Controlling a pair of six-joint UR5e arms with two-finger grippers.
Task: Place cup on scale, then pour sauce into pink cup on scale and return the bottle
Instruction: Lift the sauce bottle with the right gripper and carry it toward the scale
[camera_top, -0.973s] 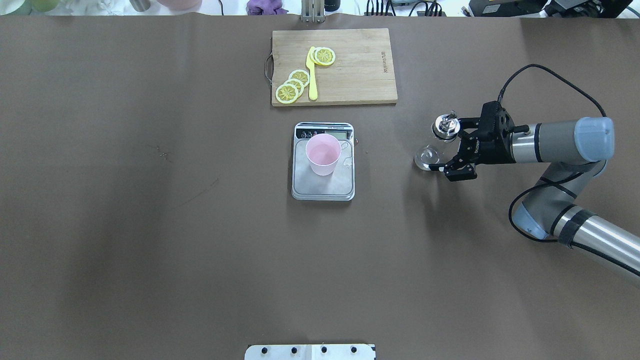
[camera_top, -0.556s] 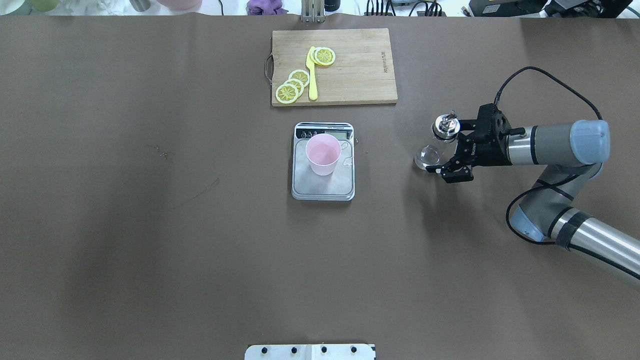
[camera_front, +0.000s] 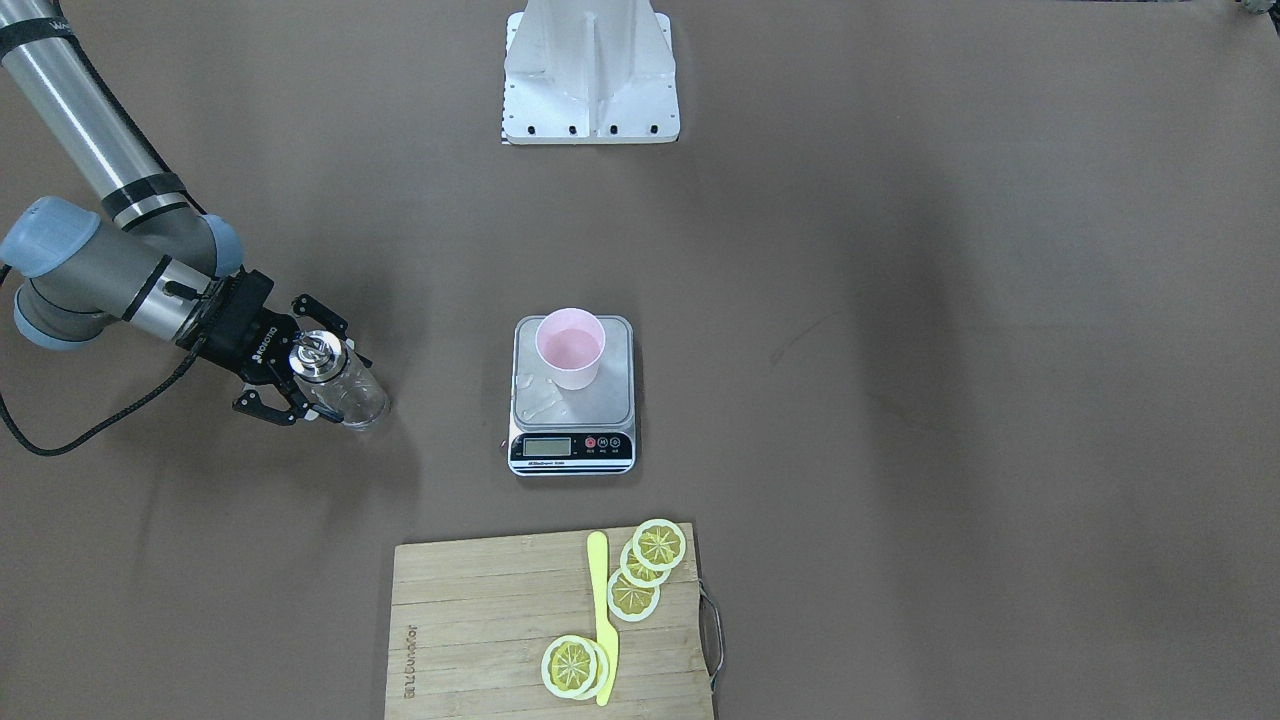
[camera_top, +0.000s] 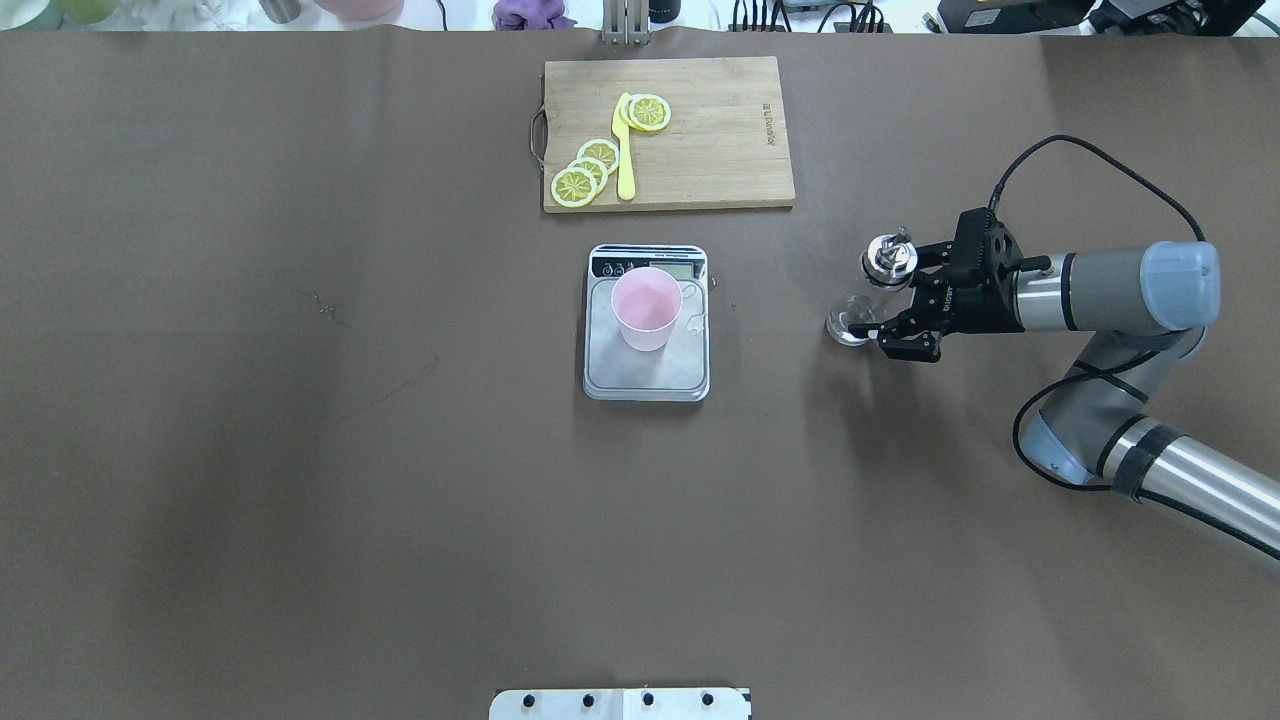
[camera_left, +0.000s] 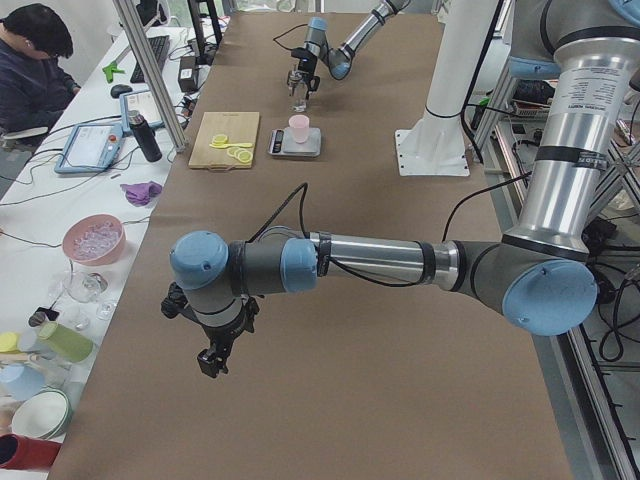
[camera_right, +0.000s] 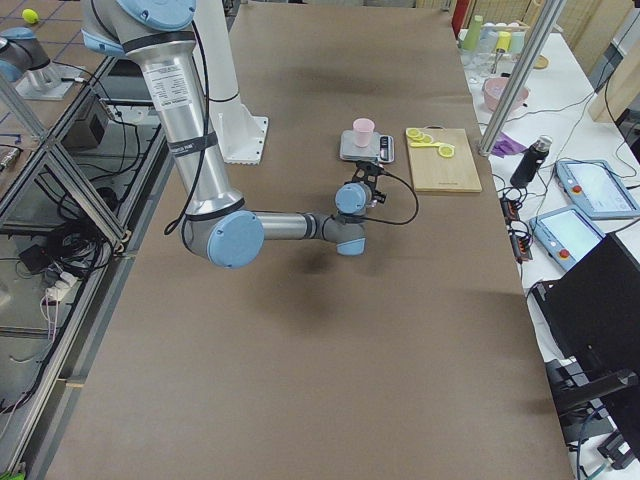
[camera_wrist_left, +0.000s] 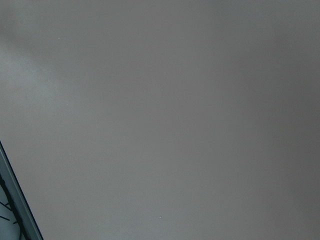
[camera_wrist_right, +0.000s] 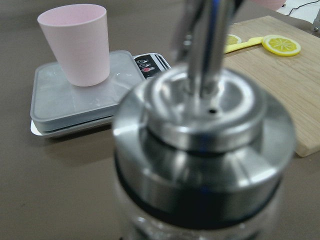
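Observation:
The pale pink cup (camera_top: 647, 310) stands upright on the steel platform of the scale (camera_top: 645, 382) at mid table; both also show in the right wrist view, cup (camera_wrist_right: 77, 42) and scale (camera_wrist_right: 55, 107). My right gripper (camera_top: 893, 300) is shut on the clear glass bottle (camera_top: 889, 258) with the metal pourer cap, well to the right of the scale. The bottle is upright, its base at or just above the table. In the front-facing view the bottle (camera_front: 348, 397) sits between the fingers. My left gripper (camera_left: 212, 360) shows only in the left side view; I cannot tell its state.
A wooden cutting board (camera_top: 720, 150) with lemon slices (camera_top: 585, 172) and a yellow knife (camera_top: 624, 150) lies beyond the scale. A wet patch (camera_front: 535, 395) lies on the scale platform beside the cup. The robot's white base (camera_front: 590, 80) stands at the near edge.
My right gripper and the bottle have shifted slightly left and toward the robot. The cup and scale have not moved.

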